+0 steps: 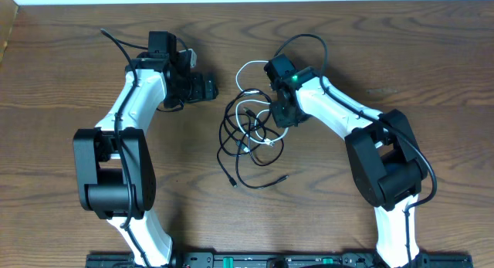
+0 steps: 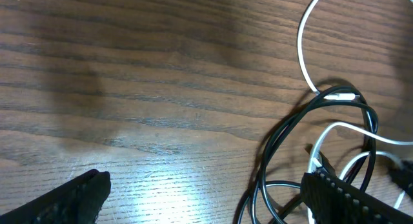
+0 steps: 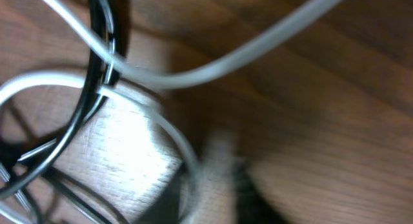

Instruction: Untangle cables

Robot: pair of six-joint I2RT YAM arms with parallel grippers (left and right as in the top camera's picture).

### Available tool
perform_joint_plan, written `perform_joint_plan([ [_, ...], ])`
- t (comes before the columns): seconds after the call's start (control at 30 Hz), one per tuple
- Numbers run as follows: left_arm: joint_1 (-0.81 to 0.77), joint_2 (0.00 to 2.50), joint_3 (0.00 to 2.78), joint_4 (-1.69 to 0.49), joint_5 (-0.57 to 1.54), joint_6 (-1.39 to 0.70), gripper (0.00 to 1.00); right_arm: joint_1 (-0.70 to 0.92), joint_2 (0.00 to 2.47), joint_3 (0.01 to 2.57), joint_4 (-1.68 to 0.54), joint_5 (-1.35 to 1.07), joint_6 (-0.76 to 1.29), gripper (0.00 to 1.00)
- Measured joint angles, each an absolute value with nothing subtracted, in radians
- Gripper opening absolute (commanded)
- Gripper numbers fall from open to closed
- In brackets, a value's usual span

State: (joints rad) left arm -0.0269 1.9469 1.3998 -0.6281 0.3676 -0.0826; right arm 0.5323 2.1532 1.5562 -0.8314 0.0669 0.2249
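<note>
3 tangled cables (image 2: 266,156) lie on a brown wood-grain table (image 1: 62,36) (left fingers (image 2: 71,201) wide, right fingers (image 1: 281,113) closed).

My rig, 2 arms. L arm (image 1: 133,98), R arm (image 1: 336,113): white link shells, blk joint housings (image 1: 112,171), thin blk cable (image 1: 113,39) routed along ea. I see green LED (image 1: 294,78) on R wrist. L fingers (image 2: 339,195): blk, ribbed. Blk base rail (image 1: 255,260) under both arm feet.
</note>
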Motion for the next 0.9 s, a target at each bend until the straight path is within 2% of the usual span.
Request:
perform_joint_plan([
  [0.3,-0.027,1.947,1.400,-0.628,0.367,-0.082,0.98,0.532,2.138,1.556,-0.878,0.154,0.223,0.01],
  [0.6,-0.027,1.947,1.400,-0.628,0.367,-0.083,0.98,0.532,1.962,1.555,-0.930,0.228,0.234,0.01],
  [0.9,-0.027,1.947,1.400,-0.628,0.367,-0.082,0.98,0.537,1.889,1.555,-0.918,0.286,0.262,0.01],
])
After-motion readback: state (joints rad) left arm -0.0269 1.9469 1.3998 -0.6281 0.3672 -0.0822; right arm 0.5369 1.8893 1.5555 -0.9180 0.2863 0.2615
